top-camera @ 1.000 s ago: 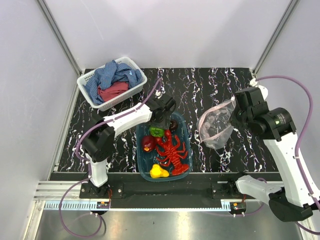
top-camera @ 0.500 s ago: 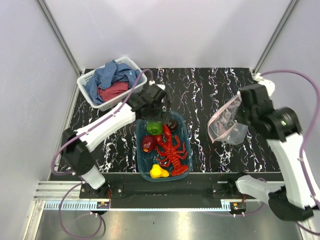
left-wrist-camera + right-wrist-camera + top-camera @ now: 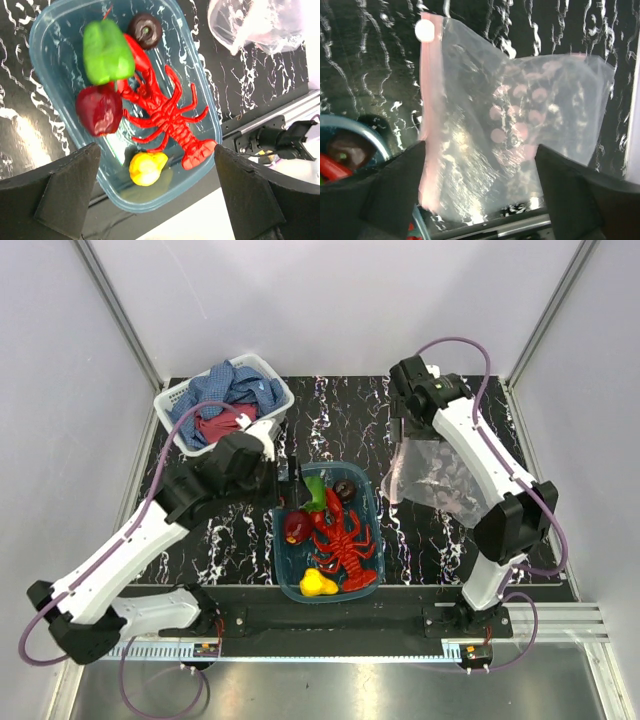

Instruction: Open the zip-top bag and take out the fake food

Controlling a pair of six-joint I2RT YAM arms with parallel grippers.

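Black streaky table (image 3: 350, 420), pale walls (image 3: 330, 310) on three sides, bare room along the far edge and between teal tub (image 3: 52, 50) and zip-top bag (image 3: 435, 480). Tub at the near edge; white basket (image 3: 172, 408) in the far left corner. Bag clear and crinkly, in the air, falling to the table just right of the tub, pink zip strip (image 3: 427, 125) toward the tub. Left gripper (image 3: 156, 149) over the tub, wide open, holding nothing. Right gripper (image 3: 480, 146) above the bag, wide open, holding nothing. Fake food (image 3: 345, 540) in the tub: red lobster (image 3: 167, 112), green pepper (image 3: 107, 50), dark red fruit (image 3: 99, 109), yellow pear (image 3: 146, 167), small dark round piece (image 3: 145, 30).
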